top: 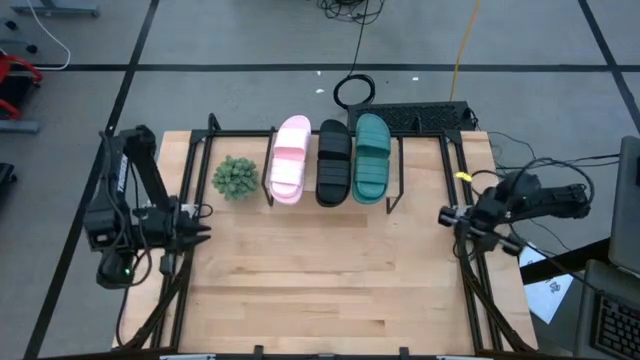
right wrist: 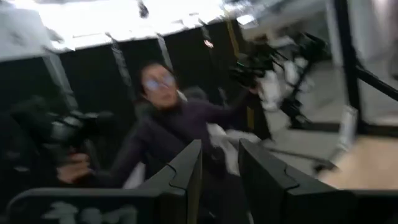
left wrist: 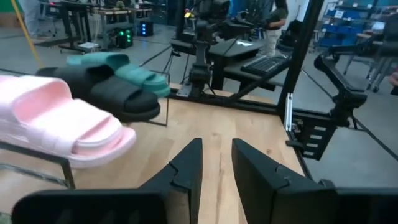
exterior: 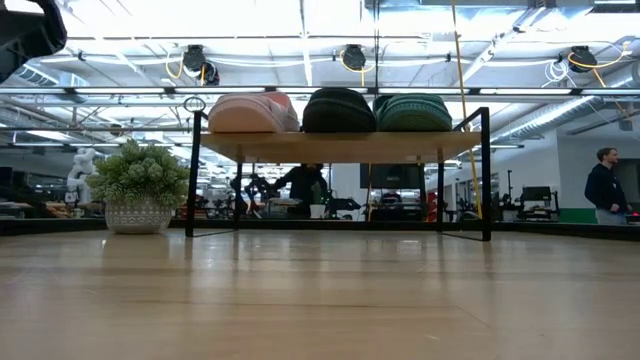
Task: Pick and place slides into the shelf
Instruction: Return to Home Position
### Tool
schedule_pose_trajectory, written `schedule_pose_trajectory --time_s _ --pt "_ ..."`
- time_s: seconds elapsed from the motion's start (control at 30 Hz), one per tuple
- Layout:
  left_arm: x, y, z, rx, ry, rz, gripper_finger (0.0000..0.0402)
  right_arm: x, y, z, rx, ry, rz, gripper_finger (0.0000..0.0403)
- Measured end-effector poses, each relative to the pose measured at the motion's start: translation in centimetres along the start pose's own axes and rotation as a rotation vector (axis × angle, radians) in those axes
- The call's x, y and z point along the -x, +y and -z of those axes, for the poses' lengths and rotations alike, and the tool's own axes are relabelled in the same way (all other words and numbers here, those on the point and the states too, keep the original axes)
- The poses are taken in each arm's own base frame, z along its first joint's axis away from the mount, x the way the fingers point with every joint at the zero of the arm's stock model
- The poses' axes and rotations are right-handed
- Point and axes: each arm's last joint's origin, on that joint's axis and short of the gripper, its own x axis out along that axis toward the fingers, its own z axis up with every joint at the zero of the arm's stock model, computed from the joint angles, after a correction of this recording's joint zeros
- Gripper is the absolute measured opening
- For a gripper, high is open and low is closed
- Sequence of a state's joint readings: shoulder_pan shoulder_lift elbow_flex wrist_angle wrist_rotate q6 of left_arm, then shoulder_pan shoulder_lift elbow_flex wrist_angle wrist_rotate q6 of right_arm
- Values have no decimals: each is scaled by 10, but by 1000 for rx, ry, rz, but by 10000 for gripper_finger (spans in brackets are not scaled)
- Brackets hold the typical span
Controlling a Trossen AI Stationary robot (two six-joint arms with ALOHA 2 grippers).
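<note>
From above, the pink slide (top: 289, 160), black slide (top: 333, 163) and teal slide (top: 372, 158) lie side by side on the shelf (top: 396, 175). The left gripper (top: 195, 235) and right gripper (top: 447, 215) sit near opposite table edges, well apart from it.

At table level, all three slides rest on top of the shelf.

The left wrist view shows fingers (left wrist: 183, 171) narrowly parted and empty. The right wrist view shows the same.

A wide swing while retracting could clip a shelf leg and shake the slides loose.

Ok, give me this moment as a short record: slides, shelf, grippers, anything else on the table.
slides: pink slide, black slide, teal slide, side by side on the shelf, black in the middle
left gripper: empty, slightly open, at the left edge of the table
right gripper: empty, slightly open, at the table's right edge
other: potted plant on the table beside the shelf's pink end
left to place: nothing
</note>
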State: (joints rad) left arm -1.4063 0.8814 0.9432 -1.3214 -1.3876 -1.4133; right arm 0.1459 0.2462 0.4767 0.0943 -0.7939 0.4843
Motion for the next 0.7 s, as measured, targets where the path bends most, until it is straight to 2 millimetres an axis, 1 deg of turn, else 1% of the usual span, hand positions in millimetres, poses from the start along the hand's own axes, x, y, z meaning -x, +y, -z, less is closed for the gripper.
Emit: schedule_pose_trajectory --time_s 0.07,0.13,0.2,0.3,0.43,0.53,0.63,0.7 --pt "-2 -2 12 -7 -1 1 85 -2 -6 6 12 27 59 94" --pt "-4 -3 23 -5 -9 0 85 -4 -14 13 73 47 91 96" --pt "-6 -3 34 -9 -22 -4 85 -5 -19 18 113 55 98 97" --pt "-9 0 44 -33 -65 -18 85 -4 -22 20 136 32 109 97" --pt "-11 8 45 -39 -81 -37 71 -1 -26 18 134 4 158 98" --pt "-11 14 43 -40 -84 -40 43 4 -30 16 144 -5 203 98" --pt "-10 20 38 -37 -111 -42 10 8 -31 13 182 6 169 98" --pt "-9 22 36 -39 -129 -47 5 10 -34 12 178 3 199 98"
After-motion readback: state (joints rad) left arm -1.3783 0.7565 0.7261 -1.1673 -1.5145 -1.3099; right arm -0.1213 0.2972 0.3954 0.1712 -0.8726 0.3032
